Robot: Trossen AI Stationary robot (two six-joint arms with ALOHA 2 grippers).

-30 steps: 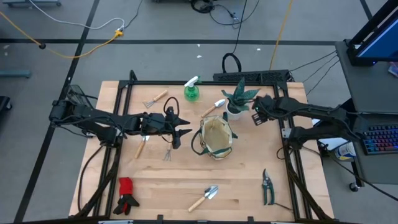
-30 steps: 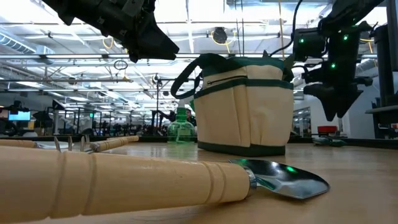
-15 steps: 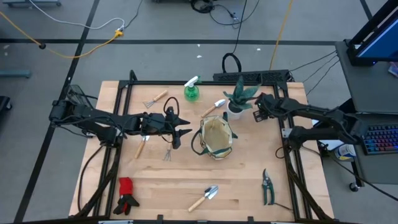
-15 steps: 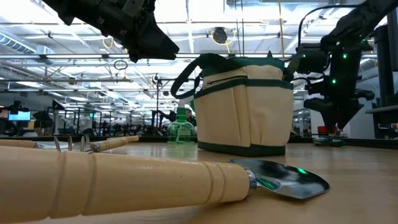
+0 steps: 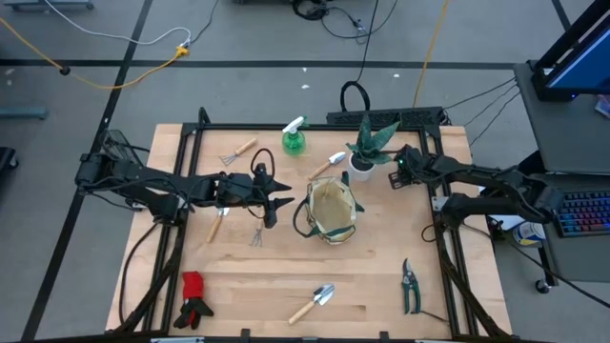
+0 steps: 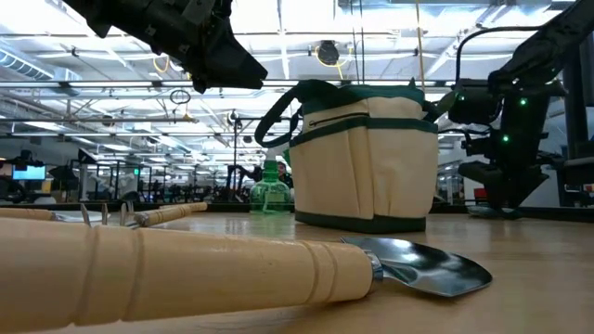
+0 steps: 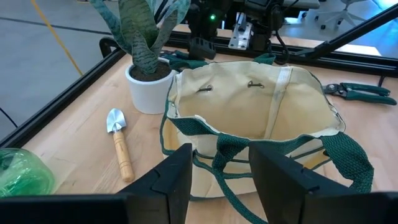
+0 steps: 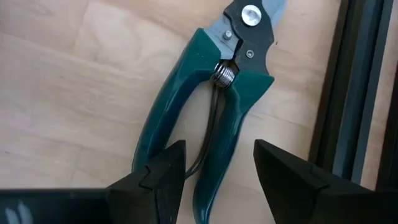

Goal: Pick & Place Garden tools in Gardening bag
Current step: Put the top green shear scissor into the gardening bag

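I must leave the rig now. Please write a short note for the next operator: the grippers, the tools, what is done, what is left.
Left gripper: open, empty, above the table beside the gardening bag.
Right gripper: open, empty, near the potted plant.
On the table: rake, spray bottle, small trowel, fork, gloves, front trowel, pruning shears.
Done: nothing; the bag looks empty.
Left: all tools into the bag.

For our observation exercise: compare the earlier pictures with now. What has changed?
The right gripper drew slightly away from the bag, towards the table's right edge, open and empty. The left gripper, also open, the bag and the shears stayed put.
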